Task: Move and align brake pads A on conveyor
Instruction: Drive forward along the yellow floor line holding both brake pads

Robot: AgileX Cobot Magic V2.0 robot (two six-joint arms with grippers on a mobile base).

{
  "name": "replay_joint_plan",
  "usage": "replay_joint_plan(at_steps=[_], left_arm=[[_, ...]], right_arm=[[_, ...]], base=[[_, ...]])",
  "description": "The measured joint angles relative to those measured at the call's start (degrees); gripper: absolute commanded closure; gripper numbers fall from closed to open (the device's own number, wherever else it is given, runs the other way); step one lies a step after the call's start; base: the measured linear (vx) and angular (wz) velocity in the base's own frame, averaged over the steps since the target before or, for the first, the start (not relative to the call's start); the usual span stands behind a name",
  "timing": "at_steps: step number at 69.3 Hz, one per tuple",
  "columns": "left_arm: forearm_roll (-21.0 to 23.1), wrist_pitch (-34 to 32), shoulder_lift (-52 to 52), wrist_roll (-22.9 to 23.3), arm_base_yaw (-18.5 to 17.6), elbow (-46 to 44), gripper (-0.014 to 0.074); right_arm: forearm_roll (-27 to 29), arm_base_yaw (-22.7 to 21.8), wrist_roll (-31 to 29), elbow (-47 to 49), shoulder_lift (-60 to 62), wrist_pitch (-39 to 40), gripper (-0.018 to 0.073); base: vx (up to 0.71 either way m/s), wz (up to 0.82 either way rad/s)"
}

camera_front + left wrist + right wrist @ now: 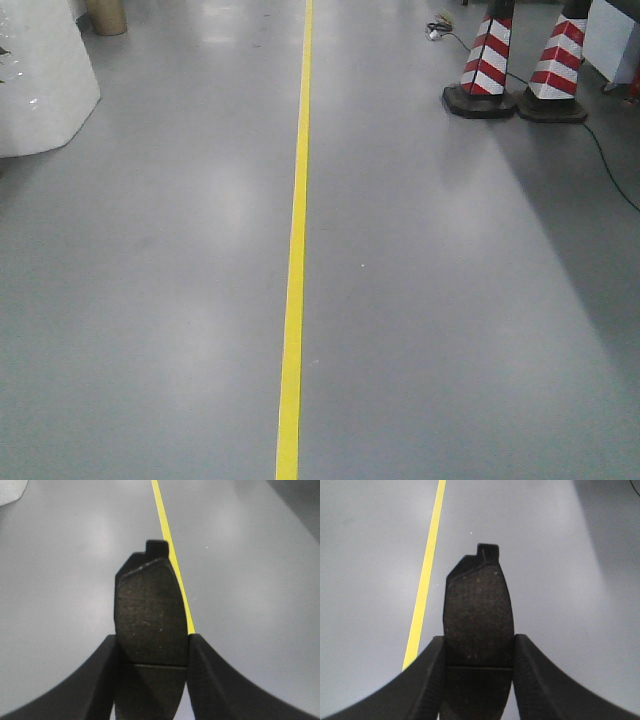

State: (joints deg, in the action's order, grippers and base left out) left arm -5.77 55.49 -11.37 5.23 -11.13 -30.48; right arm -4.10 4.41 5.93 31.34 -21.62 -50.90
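A brake pad (pixel 150 615) was gripped in the left claw (pixel 152 655) at frame centre, above the grey floor (pixel 60 580). Another pad (pixel 479 620) was clamped in the right claw (pixel 479 655), right of the yellow line (pixel 425 580).

I see a long line (pixel 292 300) on the floor (pixel 150 300), going from near me to far away. Far off on the right of the line stand two cones (pixel 520 70), side by side, with a cable (pixel 600 160) lying on the floor beside them. Far off on the left sits a big bag (pixel 40 80). In my left gripper (pixel 152 645) a pad (pixel 150 615) sticks out between the fingers, above the floor, with the line behind it. In my right gripper (pixel 479 647) another pad (pixel 479 620) sticks out the same way, and the line lies to its left.
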Motion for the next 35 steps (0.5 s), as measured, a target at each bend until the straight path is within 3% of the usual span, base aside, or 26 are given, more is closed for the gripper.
replay_joint_plan(at_steps=[35], left_arm=[[0.00, 0.00, 0.00, 0.00, 0.00, 0.00, 0.0603]], right_arm=[[0.00, 0.00, 0.00, 0.00, 0.00, 0.00, 0.0564]], base=[[0.72, -0.10]])
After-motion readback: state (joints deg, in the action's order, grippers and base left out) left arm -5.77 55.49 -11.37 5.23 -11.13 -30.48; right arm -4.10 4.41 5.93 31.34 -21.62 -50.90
